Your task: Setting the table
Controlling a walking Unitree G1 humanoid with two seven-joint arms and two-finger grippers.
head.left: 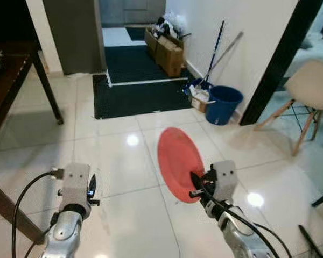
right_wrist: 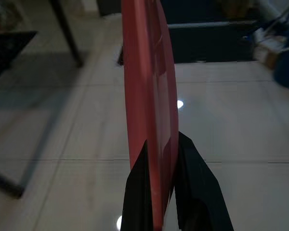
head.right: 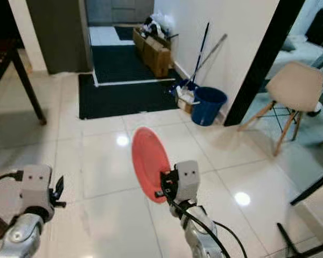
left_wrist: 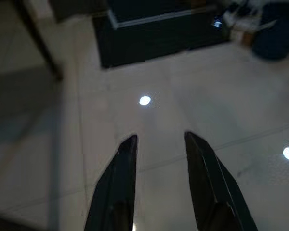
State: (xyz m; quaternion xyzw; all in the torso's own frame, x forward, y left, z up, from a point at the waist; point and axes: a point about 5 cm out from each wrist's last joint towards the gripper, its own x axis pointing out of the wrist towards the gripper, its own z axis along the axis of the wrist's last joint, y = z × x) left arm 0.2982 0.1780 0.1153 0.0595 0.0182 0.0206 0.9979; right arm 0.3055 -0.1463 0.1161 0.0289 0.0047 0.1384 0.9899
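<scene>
A red plate (head.left: 177,161) stands on edge in the air over the white tiled floor, held by its lower rim in my right gripper (head.left: 196,185). In the right wrist view both black fingers (right_wrist: 137,197) clamp the red plate (right_wrist: 149,96) between them. My left gripper (left_wrist: 160,144) is raised at the lower left, open, with nothing between its fingers and bare tiles beneath. A dark wooden table (head.left: 5,80) stands at the far left, with its leg (head.left: 48,88) reaching to the floor.
A black mat (head.left: 140,88) lies ahead in a doorway. Cardboard boxes (head.left: 167,51) line the right wall, with a blue bucket (head.left: 223,105) and mop handles (head.left: 215,48). A beige chair (head.left: 307,91) stands at the right behind a black post (head.left: 277,64).
</scene>
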